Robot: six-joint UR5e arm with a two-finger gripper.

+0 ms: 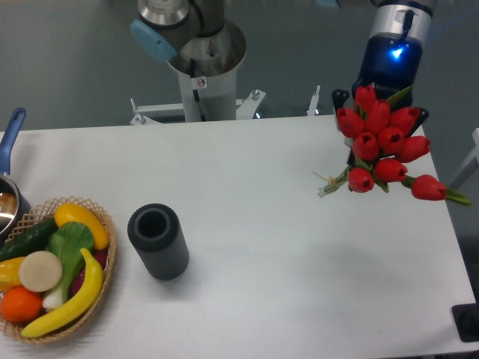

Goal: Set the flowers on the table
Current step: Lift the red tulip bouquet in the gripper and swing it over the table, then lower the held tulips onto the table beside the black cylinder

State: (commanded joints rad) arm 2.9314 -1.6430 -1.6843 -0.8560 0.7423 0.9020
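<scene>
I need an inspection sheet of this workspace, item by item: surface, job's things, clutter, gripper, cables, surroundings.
Surface: white table, plain.
Job's things: flowers, red tulips, held above the table's far right corner, stem ends pointing left.
Clutter: dark ribbed vase upright; wicker basket of produce; pot at left edge.
Gripper: gripper mostly hidden behind the blooms; fingers unclear.
Cables: a black one at the arm base behind the table.
Surroundings: arm base behind the table; grey floor.

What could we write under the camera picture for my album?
A robot gripper holds red tulips above the white table, far from the dark vase and fruit basket.
</scene>
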